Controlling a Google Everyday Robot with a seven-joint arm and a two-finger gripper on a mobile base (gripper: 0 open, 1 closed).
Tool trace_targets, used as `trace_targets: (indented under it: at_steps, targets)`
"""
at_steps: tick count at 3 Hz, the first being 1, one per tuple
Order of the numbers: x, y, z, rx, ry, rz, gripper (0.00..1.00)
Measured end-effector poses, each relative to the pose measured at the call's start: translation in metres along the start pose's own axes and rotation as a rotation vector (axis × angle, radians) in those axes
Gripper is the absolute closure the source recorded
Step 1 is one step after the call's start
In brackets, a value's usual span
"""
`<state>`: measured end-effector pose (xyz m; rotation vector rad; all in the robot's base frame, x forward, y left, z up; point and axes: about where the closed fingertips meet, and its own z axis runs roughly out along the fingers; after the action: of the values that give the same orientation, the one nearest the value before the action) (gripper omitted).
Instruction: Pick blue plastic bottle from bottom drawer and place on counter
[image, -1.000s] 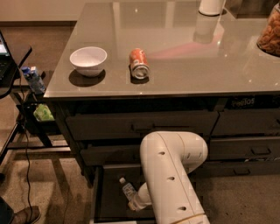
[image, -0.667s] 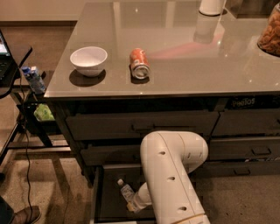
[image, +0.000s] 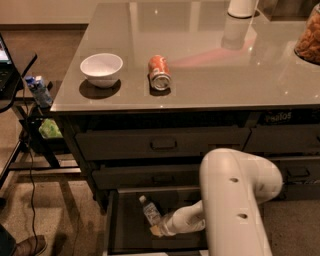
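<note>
Down at the bottom centre of the frame the bottom drawer (image: 125, 227) stands pulled out, its dark floor showing; the blue plastic bottle (image: 149, 210) lies on that floor, white cap pointing to the upper left, its body slanting down to the right; the hand (image: 158, 229) sits inside the drawer right at the bottle's lower end, touching or very nearly so; whether it is open or closed I cannot tell from where I stand; the thick white arm (image: 235, 200) fills the lower right and bends down into the drawer; above, the two upper drawers (image: 162, 144) are shut; on the glossy grey tabletop (image: 215, 80) a white bowl (image: 101, 68) rests at the left, and an orange soda can (image: 159, 73) lies on its side just beside it to the right; at the far left a blue-and-white carton (image: 39, 90) stands by a black side table (image: 15, 95).
</note>
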<state>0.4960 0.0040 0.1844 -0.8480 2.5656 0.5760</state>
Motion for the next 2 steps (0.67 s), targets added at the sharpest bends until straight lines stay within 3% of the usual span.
trace_targets:
  at_steps: [1, 2]
  targets:
    - [-0.0057, -0.0155, -0.0393, 0.027, -0.055, 0.004, 1.0]
    - [-0.0056, -0.0154, -0.0393, 0.027, -0.055, 0.004, 1.0]
